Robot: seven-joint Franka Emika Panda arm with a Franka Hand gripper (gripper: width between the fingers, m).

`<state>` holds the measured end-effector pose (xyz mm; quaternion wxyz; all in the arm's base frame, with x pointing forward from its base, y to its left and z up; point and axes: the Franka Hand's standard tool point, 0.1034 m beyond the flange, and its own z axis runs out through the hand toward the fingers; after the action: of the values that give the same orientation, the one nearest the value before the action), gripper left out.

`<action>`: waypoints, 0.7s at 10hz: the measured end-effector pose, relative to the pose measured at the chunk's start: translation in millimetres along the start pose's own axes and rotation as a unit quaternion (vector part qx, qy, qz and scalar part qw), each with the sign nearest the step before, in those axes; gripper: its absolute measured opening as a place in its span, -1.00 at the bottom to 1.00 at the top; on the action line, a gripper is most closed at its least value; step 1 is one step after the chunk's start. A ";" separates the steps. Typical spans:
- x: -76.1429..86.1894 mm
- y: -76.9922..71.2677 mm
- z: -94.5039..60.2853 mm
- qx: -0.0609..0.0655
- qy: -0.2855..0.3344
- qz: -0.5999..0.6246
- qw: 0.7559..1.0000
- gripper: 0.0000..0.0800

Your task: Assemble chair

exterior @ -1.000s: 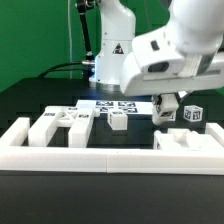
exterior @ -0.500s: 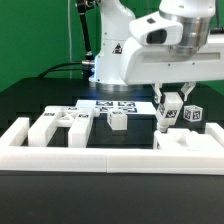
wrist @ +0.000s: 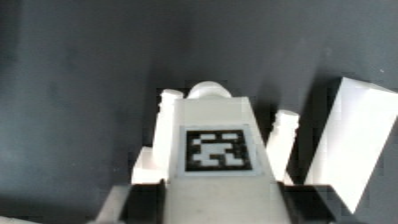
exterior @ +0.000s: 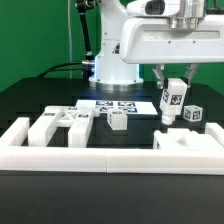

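My gripper (exterior: 172,92) is shut on a white tagged chair piece (exterior: 173,99), a square bar, and holds it upright above the table at the exterior view's right. In the wrist view the bar (wrist: 217,140) runs out from between the dark fingers (wrist: 146,205), its tag facing the camera. Other white chair parts lie on the table: a small tagged block (exterior: 192,115) beside the held bar, a small block (exterior: 117,119) in the middle, flat pieces (exterior: 62,124) at the left and a panel (exterior: 186,140) at the front right.
The marker board (exterior: 118,105) lies flat behind the parts. A long low white border rail (exterior: 110,158) runs along the front. The robot base (exterior: 115,55) stands at the back. A white part edge (wrist: 356,130) shows in the wrist view.
The gripper has risen and turned upright, lifting the tagged bar higher; the arm body has moved up and to the right.
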<state>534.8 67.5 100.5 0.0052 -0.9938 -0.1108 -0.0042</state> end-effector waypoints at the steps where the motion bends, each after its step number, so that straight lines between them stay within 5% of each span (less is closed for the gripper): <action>1: -0.1 0.0 0.3 0.000 0.000 0.000 1.000 -0.26; 7: 29.5 -10.1 -17.7 0.000 0.030 -0.010 0.999 -0.26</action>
<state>561.3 83.6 118.5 0.0084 -0.9921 -0.1208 -0.0341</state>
